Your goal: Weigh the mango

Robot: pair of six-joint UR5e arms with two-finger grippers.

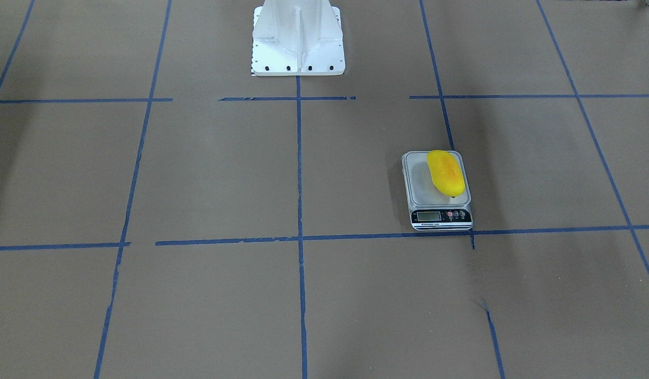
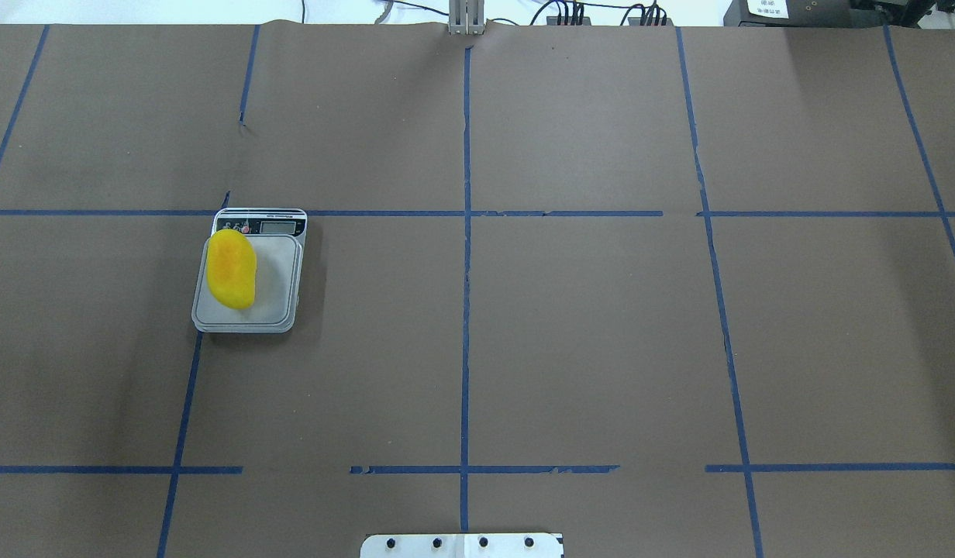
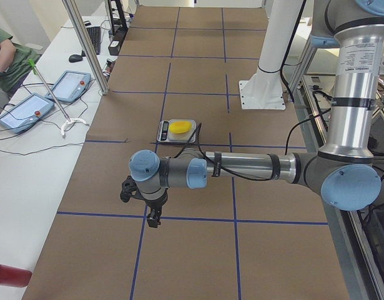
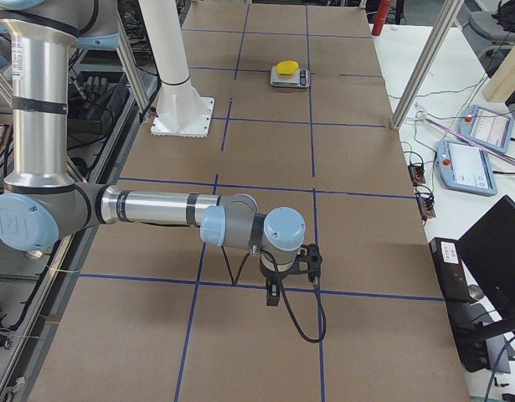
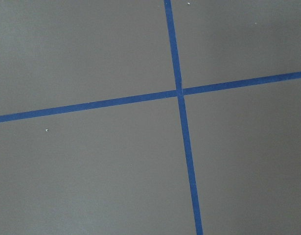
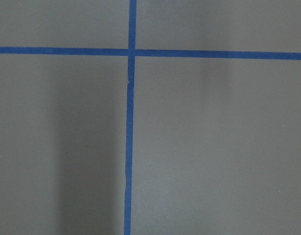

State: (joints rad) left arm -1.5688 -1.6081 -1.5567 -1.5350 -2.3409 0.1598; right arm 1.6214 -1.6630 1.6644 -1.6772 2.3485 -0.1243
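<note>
Mango [image 1: 445, 172]: lies on its side on the platform [image 1: 420, 192] of the digital scale [image 1: 440, 220], right of centre in the front-facing view. It sits toward the platform's right edge in that view, long axis running roughly from the platform's back edge toward the display [image 1: 429, 215]. The fruit rests wholly on the platform; nothing else touches it.

Display: lit panel beside small buttons on the scale's front strip; digits too small to read.

Left claw [image 3: 153, 219]: hangs below the near arm's wrist at lower centre-left of the left side view, over the bare desk [image 1: 198, 173], well apart from the scale. Its fingers are apart. The left wrist camera shows only brown desk cover and crossing blue tape lines [image 5: 179, 93].

Right claw [image 4: 274, 295]: hangs low in the middle of the right side view, far from the scale at that frame's top. Finger state: open. Nothing is seen in it.

Judgement: placement appears done, fruit released and both arms clear. What is left, if anything, is letting the reading settle and taking it; no further handling looks necessary.
</note>
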